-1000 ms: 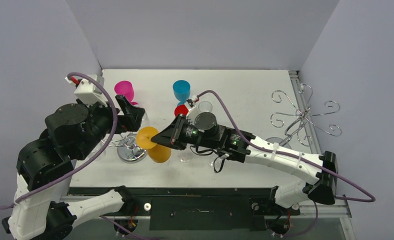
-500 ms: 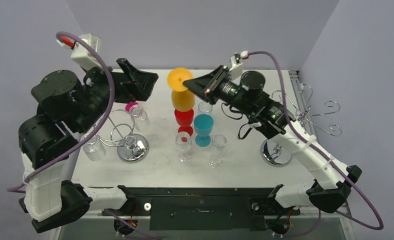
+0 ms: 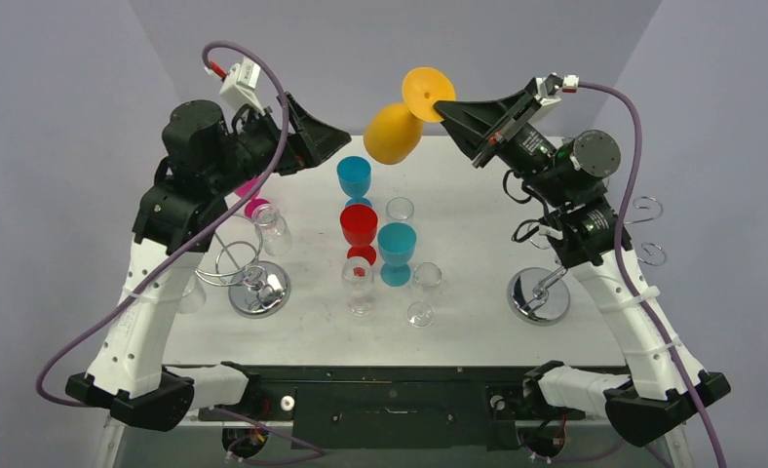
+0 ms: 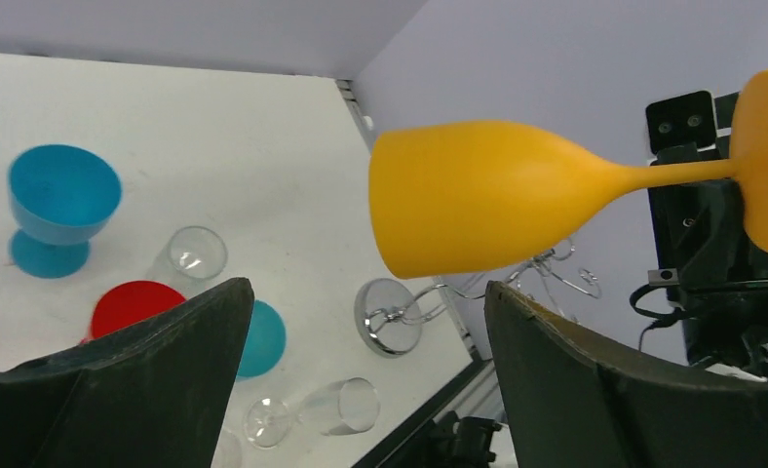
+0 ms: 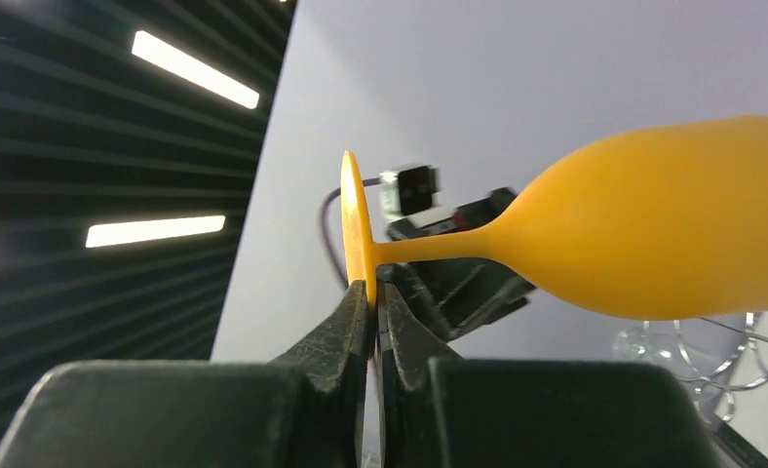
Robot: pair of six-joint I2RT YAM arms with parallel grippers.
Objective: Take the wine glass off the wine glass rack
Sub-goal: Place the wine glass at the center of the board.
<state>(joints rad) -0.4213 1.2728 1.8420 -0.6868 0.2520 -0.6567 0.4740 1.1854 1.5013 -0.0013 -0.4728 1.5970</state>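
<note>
A: Jaws first. Right gripper [image 5: 369, 292]: all but closed, pinching the rim of the foot [image 5: 353, 219] of the orange wine glass [image 3: 392, 133]. Left gripper [image 4: 367, 292]: spread wide, nothing in it.

B: Where is the glass, taking the red goblet [image 3: 358, 224] as the mark?

A: High above it and toward the back wall, well off the table [image 3: 478, 185]. It lies sideways in the air, bowl toward the left arm, foot toward the right.

B: Touching either rack?

A: No. One wine glass rack [image 3: 256, 290] stands to the goblet's left, a second rack [image 3: 539, 295] well to its right. The glass is apart from both. I reckon the removal itself is done and a handover to the left gripper comes next.

B: Why grip the edge?

A: My guess is that the thin disc is the part these narrow jaws can close on flat, since the bowl is too wide. It looks a weak hold, though. The glass is a long lever and could pivot.

B: And the open left jaws?

A: They bracket the bowl in the wrist view, not touching. Probably placed to steady or receive it. I can't tell how near.
</note>
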